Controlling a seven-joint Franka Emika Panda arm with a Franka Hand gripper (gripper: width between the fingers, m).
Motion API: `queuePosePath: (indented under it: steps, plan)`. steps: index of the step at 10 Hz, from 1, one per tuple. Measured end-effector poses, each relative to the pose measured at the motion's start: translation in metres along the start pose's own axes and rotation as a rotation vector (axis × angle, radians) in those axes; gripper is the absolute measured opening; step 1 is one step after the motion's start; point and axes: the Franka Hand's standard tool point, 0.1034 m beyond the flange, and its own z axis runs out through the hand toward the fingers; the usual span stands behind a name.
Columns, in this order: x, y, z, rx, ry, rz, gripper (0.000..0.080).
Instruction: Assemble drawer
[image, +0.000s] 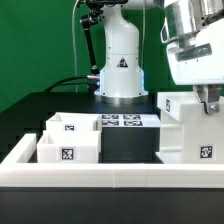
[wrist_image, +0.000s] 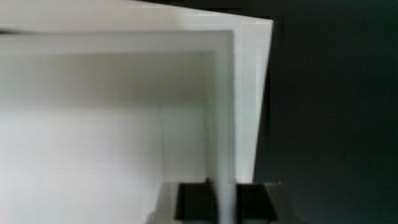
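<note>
Gripper: the gripper (image: 207, 104) is at the top of the drawer shell (image: 183, 128). Its two black fingers (wrist_image: 192, 199) squeeze a thin white wall from both sides.
Drawer shell: a tall white box, standing up at the exterior view's right, with a tag low on its front.
Trays: the back tray (image: 72, 124) and the front tray (image: 66, 150) sit close together at the exterior view's left, well apart from the shell.
Marker board: the marker board (image: 122, 121) lies flat behind, between the trays and the shell.
Border wall: the border wall (image: 100, 178) is long and low and runs along the front.

White arm (image: 120, 45) with black joints, triangular base label (image: 121, 65); white end effector (wrist_image: 228, 200).
</note>
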Motion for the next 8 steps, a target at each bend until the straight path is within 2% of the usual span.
queuePosePath:
  steps: [1, 2, 4, 5, 6, 7, 8]
  plan:
    - [0.0007, -0.0074, 0.0028, -0.004, -0.004, 0.001, 0.0045]
    - [0.0007, -0.0070, 0.0028, -0.017, -0.008, 0.003, 0.0045]
    - [0.0007, -0.0063, 0.0027, -0.022, -0.009, 0.000, 0.0045]
    - [0.0005, -0.0059, 0.0034, -0.023, -0.009, -0.006, 0.0105]
    - [0.0001, -0.0059, 0.0035, -0.023, -0.009, -0.010, 0.0240]
    - [-0.0001, -0.0055, 0.0036, -0.025, -0.009, -0.033, 0.0240]
    - [-0.0004, -0.0044, 0.0034, -0.030, -0.012, -0.085, 0.0420]
